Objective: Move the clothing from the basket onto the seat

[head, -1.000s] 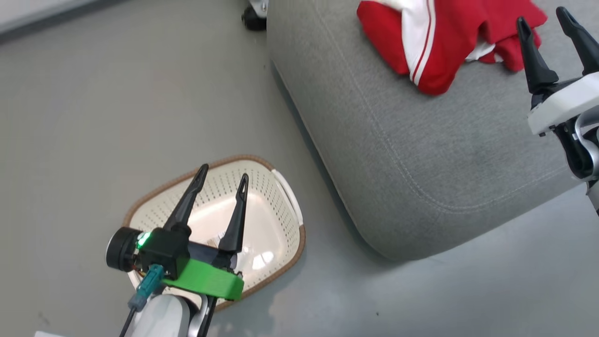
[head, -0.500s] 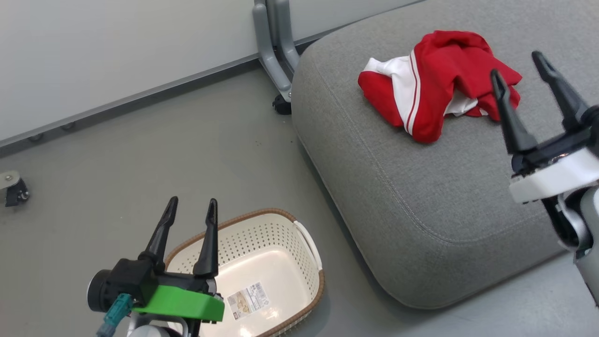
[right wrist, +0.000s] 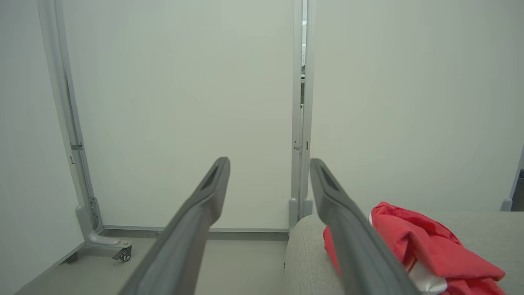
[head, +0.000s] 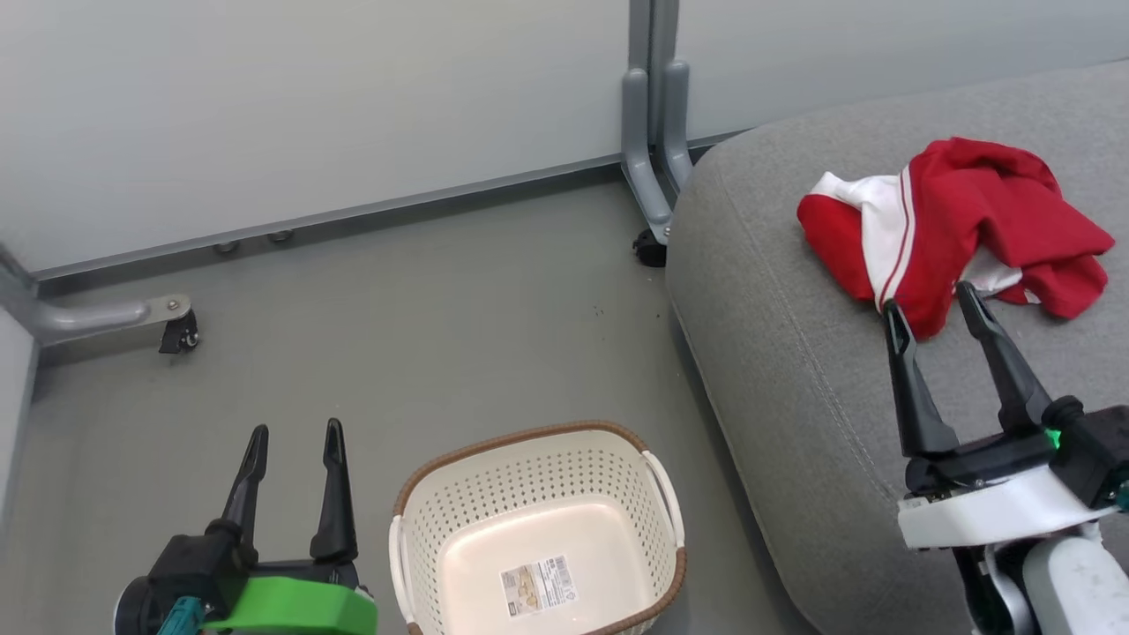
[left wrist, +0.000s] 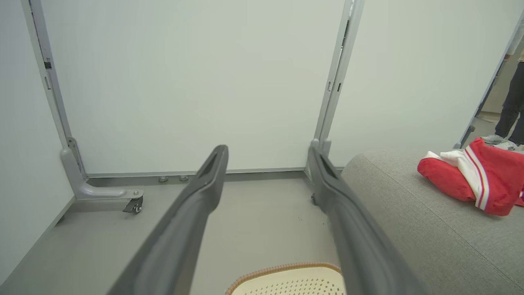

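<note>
The red and white clothing [head: 957, 229] lies bunched on the grey seat [head: 794, 370], toward its far right; it also shows in the left wrist view [left wrist: 477, 178] and the right wrist view [right wrist: 417, 250]. The cream basket [head: 538, 520] with a brown rim stands on the floor left of the seat, holding nothing but a label sticker. My left gripper [head: 295, 437] is open over the floor just left of the basket. My right gripper [head: 930, 304] is open above the seat, its tips near the clothing's near edge, with nothing between the fingers.
Pale partition panels on grey wheeled feet [head: 648, 190] stand behind the floor and seat; another foot with a caster [head: 168, 322] juts in at the left. A person's legs and shoes [left wrist: 509, 119] stand past the seat in the left wrist view.
The head camera has tilted up, so the wall has come into view. Both grippers sit lower in the picture and stay open; the left one, earlier over the basket, now stands left of it.
</note>
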Controlling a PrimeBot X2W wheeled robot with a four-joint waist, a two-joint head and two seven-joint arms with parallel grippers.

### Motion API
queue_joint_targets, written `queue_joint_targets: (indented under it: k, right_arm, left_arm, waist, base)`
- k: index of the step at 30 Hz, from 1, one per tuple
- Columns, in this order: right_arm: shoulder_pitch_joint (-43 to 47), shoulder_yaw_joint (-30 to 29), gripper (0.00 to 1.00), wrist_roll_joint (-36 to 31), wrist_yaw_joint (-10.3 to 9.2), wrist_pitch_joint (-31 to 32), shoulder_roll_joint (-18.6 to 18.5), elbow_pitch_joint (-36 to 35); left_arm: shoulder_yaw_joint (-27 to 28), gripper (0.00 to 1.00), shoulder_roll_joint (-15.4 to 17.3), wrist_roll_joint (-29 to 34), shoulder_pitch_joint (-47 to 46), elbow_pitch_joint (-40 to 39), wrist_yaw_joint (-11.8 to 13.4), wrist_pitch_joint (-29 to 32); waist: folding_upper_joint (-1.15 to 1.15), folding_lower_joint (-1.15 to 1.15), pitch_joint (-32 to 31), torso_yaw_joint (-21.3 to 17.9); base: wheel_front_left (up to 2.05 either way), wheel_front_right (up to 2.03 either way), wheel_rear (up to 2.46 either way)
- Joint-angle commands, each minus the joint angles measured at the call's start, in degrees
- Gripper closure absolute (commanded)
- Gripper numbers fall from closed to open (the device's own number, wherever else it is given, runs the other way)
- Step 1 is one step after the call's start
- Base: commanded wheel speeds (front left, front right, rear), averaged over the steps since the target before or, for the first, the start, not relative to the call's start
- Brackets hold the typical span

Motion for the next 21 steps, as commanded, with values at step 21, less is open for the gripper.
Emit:
queue_joint_targets:
  k: [21]
  right_arm:
    - [5.41,-0.38,0.00,-2.46,-0.06,0.00,7.56,5.59]
  left_arm:
    - [0.26,0.00,0.14,-0.91,3.74,3.38,3.79,0.06]
  waist:
    - [0.00,0.01,-3.29,7.06]
  base:
    - [0.00,0.00,0.00]
